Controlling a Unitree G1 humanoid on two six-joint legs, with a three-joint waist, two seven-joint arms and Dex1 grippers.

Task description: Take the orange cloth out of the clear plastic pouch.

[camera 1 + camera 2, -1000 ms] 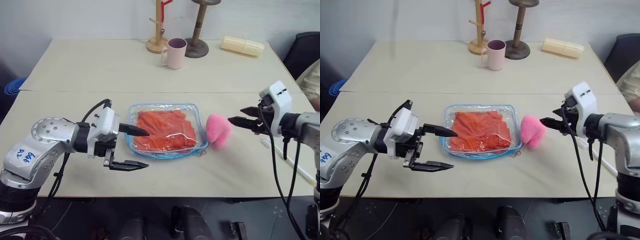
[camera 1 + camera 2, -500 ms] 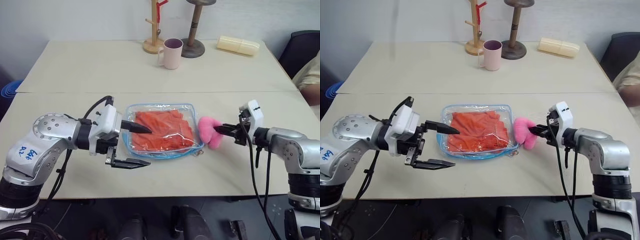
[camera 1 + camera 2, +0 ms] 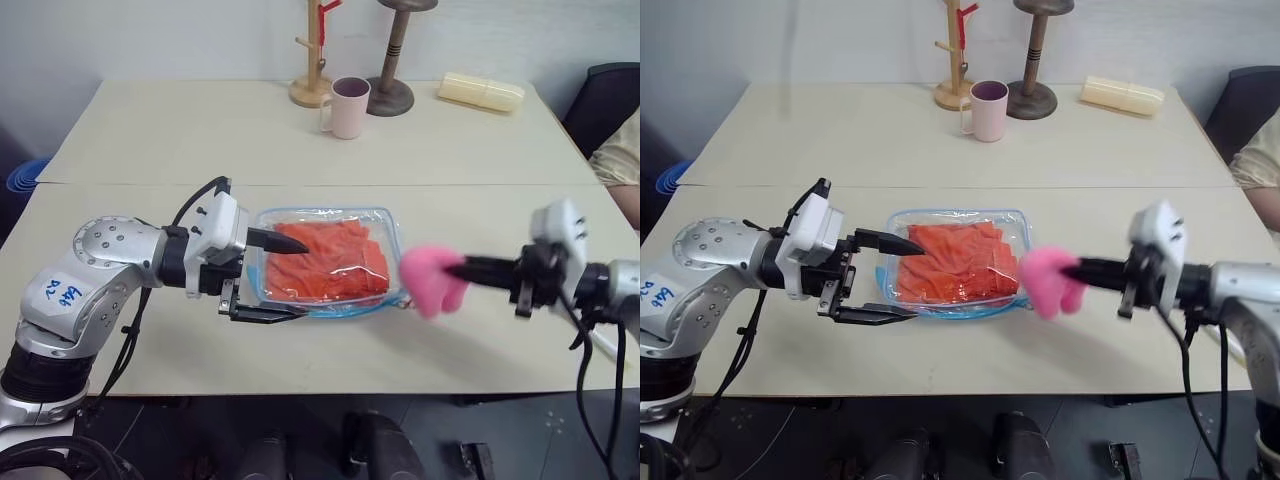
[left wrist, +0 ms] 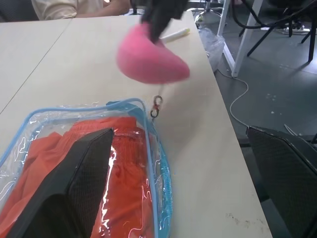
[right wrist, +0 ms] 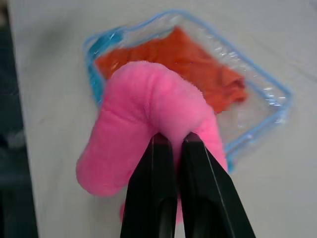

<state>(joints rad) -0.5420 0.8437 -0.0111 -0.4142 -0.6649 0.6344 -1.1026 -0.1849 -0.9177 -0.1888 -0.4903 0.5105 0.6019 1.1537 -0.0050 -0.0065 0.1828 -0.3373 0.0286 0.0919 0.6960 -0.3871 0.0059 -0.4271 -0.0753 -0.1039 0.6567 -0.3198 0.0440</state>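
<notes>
I seem to be in an office or lab room: two plain beige tables (image 3: pixel 300 130) pushed together against a bare pale wall (image 3: pixel 150 35), a black office chair (image 3: pixel 605 100) at the side, cables (image 4: pixel 237 99) trailing over a grey floor (image 4: pixel 277 94)

cloth (image 3: pixel 325 262) inside pouch (image 3: pixel 385 222), plush (image 3: pixel 432 279) just right of it.

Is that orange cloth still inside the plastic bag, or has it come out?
Inside. The orange cloth lies flat within the clear bag, whose blue trim runs all around it, with shiny plastic over the cloth.
</notes>
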